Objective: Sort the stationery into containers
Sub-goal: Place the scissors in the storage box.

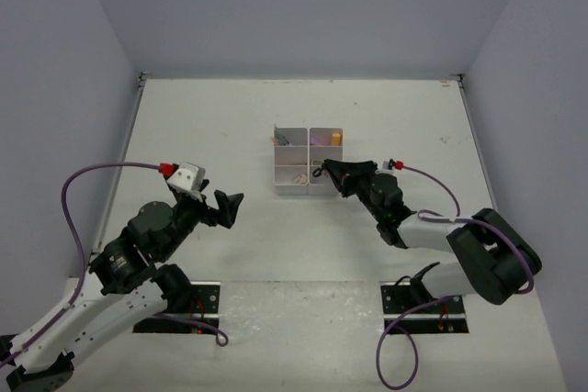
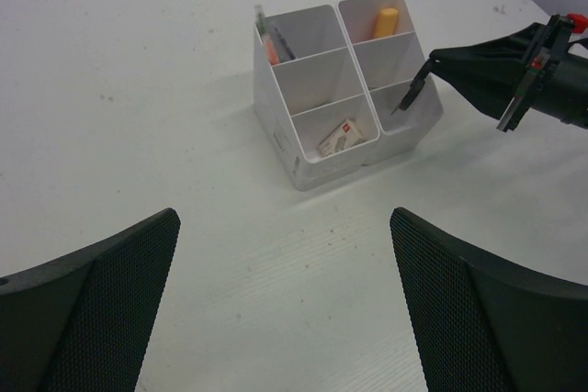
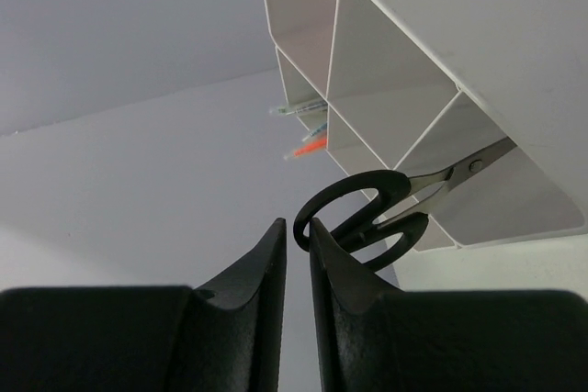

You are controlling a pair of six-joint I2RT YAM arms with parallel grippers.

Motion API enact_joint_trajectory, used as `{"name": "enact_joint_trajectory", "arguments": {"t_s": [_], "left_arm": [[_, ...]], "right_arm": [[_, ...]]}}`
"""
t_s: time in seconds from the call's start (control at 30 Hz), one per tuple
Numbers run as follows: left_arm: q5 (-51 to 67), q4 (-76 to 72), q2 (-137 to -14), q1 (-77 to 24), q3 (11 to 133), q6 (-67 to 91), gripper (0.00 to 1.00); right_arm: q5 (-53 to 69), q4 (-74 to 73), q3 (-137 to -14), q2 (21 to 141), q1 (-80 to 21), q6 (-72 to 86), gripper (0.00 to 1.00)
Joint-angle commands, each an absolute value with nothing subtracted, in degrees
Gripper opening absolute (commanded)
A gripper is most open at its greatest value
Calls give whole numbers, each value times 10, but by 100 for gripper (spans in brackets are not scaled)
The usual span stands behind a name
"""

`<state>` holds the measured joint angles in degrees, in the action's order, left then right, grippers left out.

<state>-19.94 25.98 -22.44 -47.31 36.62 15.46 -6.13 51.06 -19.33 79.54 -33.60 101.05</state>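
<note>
the white organizer [image 1: 308,148] is set midway between the left and right edges of the worktop, nearer the far edge, where it can be reached by either arm. the scissors [image 3: 367,218] are pinched by a black handle loop in the right gripper [image 3: 296,227], whose fingers are drawn in to a narrow gap. the blades are pointed into the near compartment of the right column, so that the scissors can be let go tips first and left standing on end; this placing is judged under way, not yet released. an orange marker [image 2: 386,21] is seen in the far right compartment, pens [image 2: 268,39] in the far left and an eraser [image 2: 342,135] in the near left, so each kind is given its own cell. the left gripper [image 2: 283,218] is held wide and empty toward the near edge, left of the middle and well apart from the organizer, presumably so that the right arm's path is not crossed
</note>
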Motion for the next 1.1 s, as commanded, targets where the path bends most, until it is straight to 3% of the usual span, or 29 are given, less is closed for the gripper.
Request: {"name": "enact_joint_trajectory", "arguments": {"t_s": [0.0,0.07,0.6,0.77,0.93,1.0,1.07], "left_arm": [[-199,252,-229,-470,364,151,100],[-199,252,-229,-470,365,151,100],[-201,252,-231,-470,364,151,100],[-201,252,-231,-470,364,151,100],[-203,253,-230,-470,364,151,100],[-203,252,-231,-470,365,151,100],[-203,253,-233,-470,365,151,100]], "right_arm": [[-82,531,-183,772,-328,1004,16],[-78,532,-179,774,-323,1004,12],[-69,533,-172,766,-317,1002,14],[-71,532,-166,768,-316,1002,21],[-63,531,-164,777,-314,1003,43],[-52,530,-167,780,-313,1000,60],[-45,531,-173,782,-313,994,97]]}}
